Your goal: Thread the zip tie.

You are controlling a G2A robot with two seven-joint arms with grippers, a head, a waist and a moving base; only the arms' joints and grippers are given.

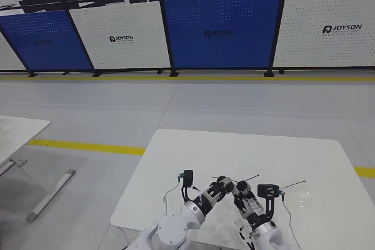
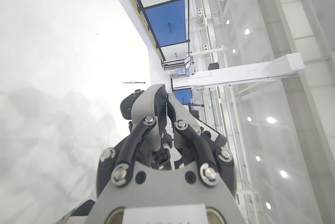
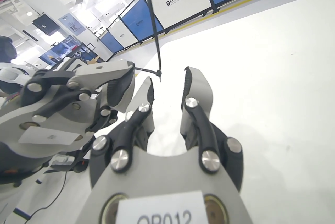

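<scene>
A black zip tie (image 3: 153, 26) hangs in the air in front of my grippers. Its square head (image 3: 159, 73) sits just off the left gripper (image 3: 130, 70), which is shut on the short stretch of strap beside the head. The long strap passes through the head, with a short tip poking out below. My right gripper (image 3: 169, 76) stands open right behind the head, fingers either side and apart from it. From above, both grippers (image 1: 224, 184) (image 1: 243, 187) meet over the white table's (image 1: 237, 150) near part, and the strap (image 1: 250, 179) sticks out to the right. The left gripper (image 2: 165, 94) has its pads pressed together.
A second black zip tie (image 1: 294, 184) lies on the table to the right, also seen as a thin zip tie (image 2: 134, 82) beyond the left fingertips. A small clear dish (image 1: 304, 199) sits near it. Another table (image 1: 12, 134) stands far left.
</scene>
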